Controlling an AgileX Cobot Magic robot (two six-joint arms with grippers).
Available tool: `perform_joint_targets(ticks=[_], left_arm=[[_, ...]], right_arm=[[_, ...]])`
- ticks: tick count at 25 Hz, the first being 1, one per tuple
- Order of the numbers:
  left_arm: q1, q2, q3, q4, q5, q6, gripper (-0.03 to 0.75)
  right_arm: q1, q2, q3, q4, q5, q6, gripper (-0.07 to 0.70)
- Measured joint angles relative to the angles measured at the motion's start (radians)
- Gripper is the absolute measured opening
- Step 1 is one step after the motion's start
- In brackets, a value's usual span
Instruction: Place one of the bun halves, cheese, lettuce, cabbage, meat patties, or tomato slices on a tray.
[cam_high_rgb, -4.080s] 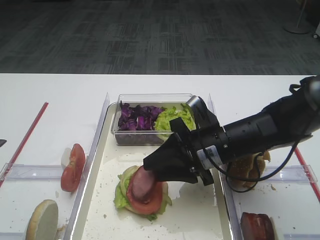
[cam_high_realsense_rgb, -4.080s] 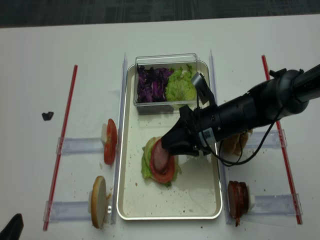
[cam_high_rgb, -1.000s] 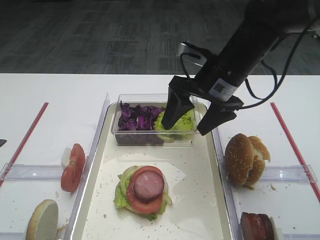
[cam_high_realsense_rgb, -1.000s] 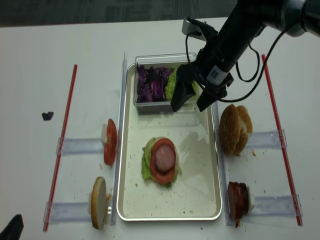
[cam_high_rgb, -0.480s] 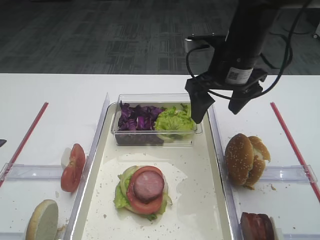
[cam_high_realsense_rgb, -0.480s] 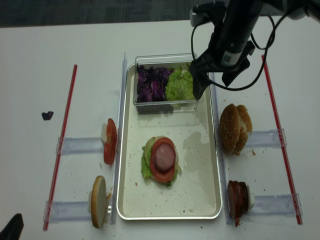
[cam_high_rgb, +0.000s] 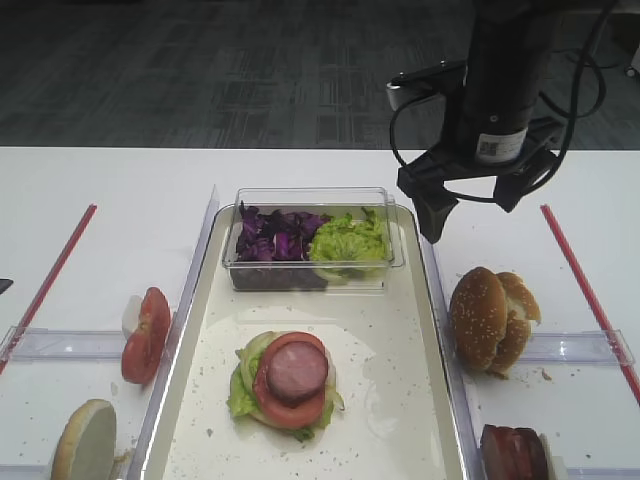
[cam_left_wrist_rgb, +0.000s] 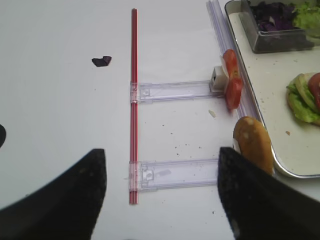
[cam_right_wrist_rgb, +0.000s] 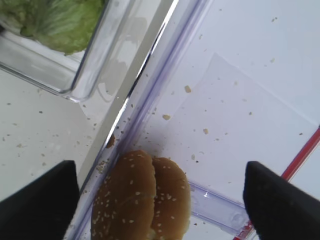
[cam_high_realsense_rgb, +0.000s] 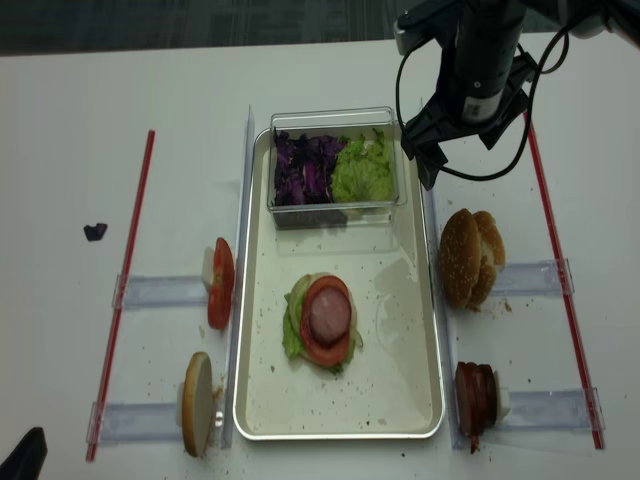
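Meat patty (cam_high_rgb: 297, 372) on tomato slice (cam_high_rgb: 288, 402) and lettuce (cam_high_rgb: 243, 385), mid tray (cam_high_rgb: 395, 330), well apart from right gripper (cam_high_rgb: 472, 215). Right fingers (cam_high_rgb: 435, 215) spread wide, holding nothing, raised above tray's right rim beside clear box (cam_high_rgb: 310, 240) of cabbage (cam_high_rgb: 272, 233). Bun halves (cam_high_rgb: 490, 318) on table (cam_high_rgb: 110, 215) below them. Left fingers (cam_left_wrist_rgb: 62, 197) apart, holding nothing, over table left of tray.
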Motion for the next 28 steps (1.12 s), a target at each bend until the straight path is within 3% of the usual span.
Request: perform_joint_targets(ticks=[13,28], left_arm=[[0.0,0.0,0.0,0.0,0.0,0.0,0.439],[0.0,0.0,0.0,0.0,0.0,0.0,0.439]], right_arm=[[-0.005,0.0,0.0,-0.062,0.0,0.023,0.678],[-0.287,0.0,-0.002,-0.051,0.0,0.027,0.678]])
